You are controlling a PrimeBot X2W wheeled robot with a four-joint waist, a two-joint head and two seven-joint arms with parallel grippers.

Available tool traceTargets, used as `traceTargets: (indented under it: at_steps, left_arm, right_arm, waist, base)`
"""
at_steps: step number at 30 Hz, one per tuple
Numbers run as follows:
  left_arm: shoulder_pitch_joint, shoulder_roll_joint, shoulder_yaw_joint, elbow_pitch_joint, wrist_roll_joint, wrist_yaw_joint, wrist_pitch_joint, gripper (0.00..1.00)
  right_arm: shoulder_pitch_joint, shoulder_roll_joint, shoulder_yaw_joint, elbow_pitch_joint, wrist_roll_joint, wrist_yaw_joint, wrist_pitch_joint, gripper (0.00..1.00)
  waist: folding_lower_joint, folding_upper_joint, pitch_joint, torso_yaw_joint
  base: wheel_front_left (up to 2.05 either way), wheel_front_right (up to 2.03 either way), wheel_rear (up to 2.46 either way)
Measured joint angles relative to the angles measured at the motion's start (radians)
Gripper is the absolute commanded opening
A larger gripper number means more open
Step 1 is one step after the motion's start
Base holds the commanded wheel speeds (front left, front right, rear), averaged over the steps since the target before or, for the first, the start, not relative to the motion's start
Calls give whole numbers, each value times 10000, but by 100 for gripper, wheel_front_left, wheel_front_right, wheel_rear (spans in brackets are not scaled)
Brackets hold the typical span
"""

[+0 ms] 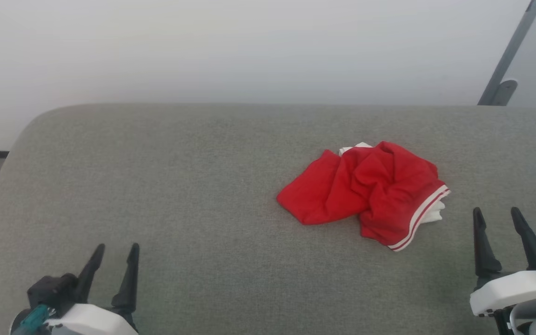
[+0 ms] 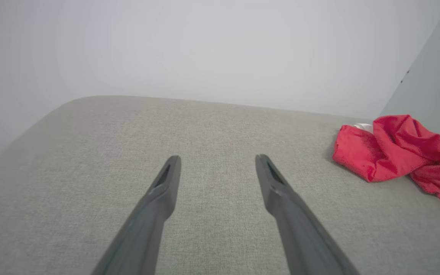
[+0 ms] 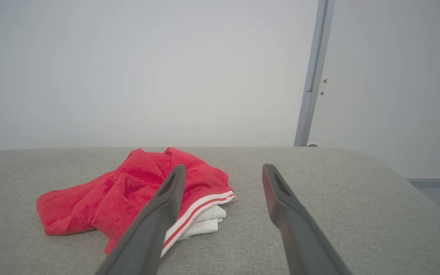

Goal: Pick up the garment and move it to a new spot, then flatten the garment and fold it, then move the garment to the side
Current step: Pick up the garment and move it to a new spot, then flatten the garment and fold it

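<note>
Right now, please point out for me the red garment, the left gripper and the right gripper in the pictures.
garment (image 1: 365,190): head view, middle of the crumpled red cloth.
left gripper (image 1: 117,246): head view, midway between its two open fingertips.
right gripper (image 1: 495,210): head view, midway between its two open fingertips.

You have: garment (image 1: 365,190), bright red with white patches and red-and-white striped trim; cushion (image 1: 179,186), heathered grey weave; wall (image 1: 249,46), plain pale grey; left gripper (image 1: 117,246) and right gripper (image 1: 496,211), black fingers, white housings.

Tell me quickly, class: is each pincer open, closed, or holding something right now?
The left pincer is open and empty.
The right pincer is open and empty, clear of the garment.
</note>
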Motion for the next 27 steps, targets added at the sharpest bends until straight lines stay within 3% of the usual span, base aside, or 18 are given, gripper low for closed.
traceTargets:
  at_steps: [5,11,27]
  left_arm:
    - [539,-644,1162,-1114,1024,-58,0,100]
    - [1032,-1104,1521,-1448,1981,-226,0,100]
    - [1035,-1586,1885,-1597,2451,-313,0,100]
  right_arm:
    - [17,94,17,-238,10,0,0,100]
    - [54,163,61,-288,10,0,2,100]
    - [-41,52,224,-159,10,0,90,100]
  waist:
    - [0,0,-80,-181]
    - [0,0,-55,-332]
    - [0,0,319,-275]
  base:
    - [0,0,0]
    - [0,0,0]
    - [0,0,0]
